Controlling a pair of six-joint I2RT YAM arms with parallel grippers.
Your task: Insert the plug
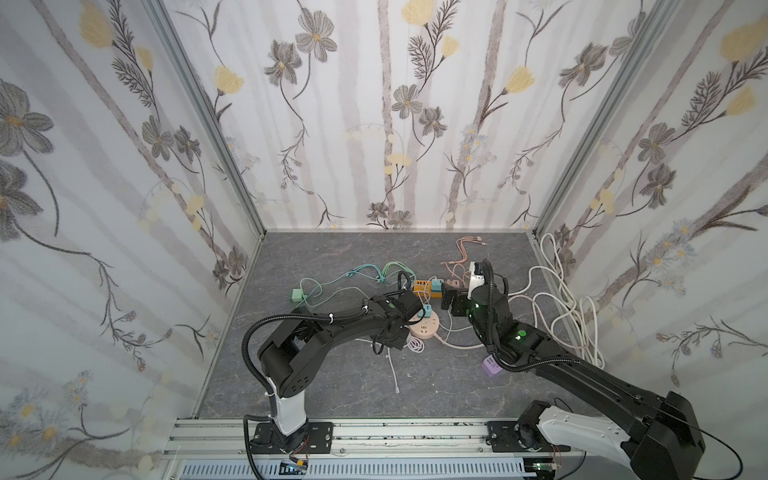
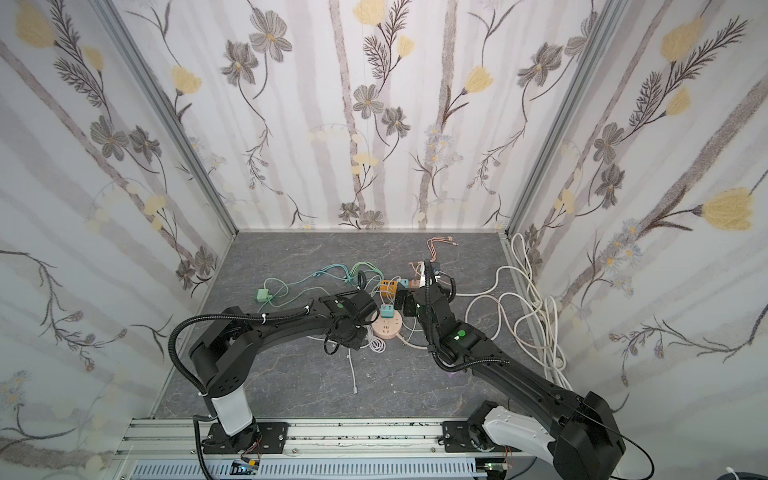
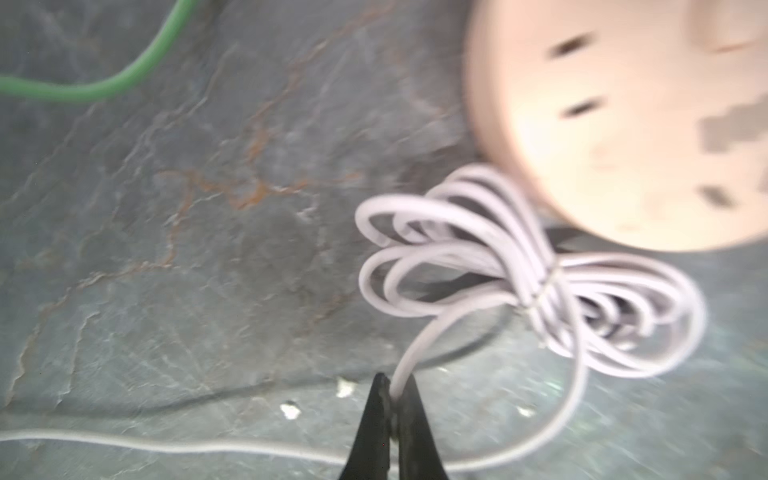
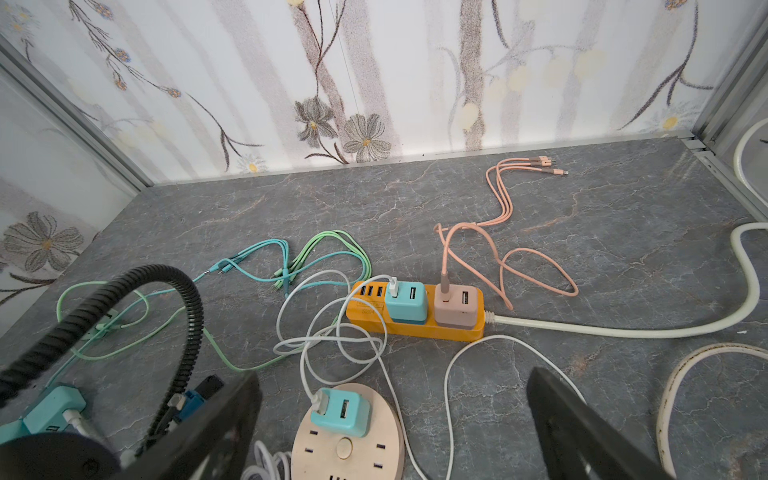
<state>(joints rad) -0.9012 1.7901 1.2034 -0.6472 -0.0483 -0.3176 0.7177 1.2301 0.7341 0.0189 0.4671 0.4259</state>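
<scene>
Black fingertips (image 3: 374, 419) of the left gripper (image 3: 394, 384) sit closest in the left wrist view, pressed together on a thin white cable (image 3: 415, 349). That cable's small plug (image 1: 398, 390) lies loose on the grey table (image 1: 353, 395), on the near side of the gripper and well apart from any socket. Past the pinch, the cable joins a tied white coil (image 3: 519, 270) lying right against the round pink socket hub (image 3: 623, 124). A teal charger (image 1: 427, 310) stands plugged into the hub's far edge, with a white lead in it. Farther back lies an orange power strip (image 4: 415, 328) carrying a second teal charger (image 4: 405, 301) and a pink charger (image 4: 455, 307) side by side. The right gripper (image 4: 395, 372) hangs just right of the hub, facing the strip, its jaws spread wide and holding nothing. A green adapter (image 1: 297, 296) sits farther left among green cords. A purple power strip shows beside the right arm. From the orange strip a thick white cord (image 4: 623, 332) runs off to the right.
</scene>
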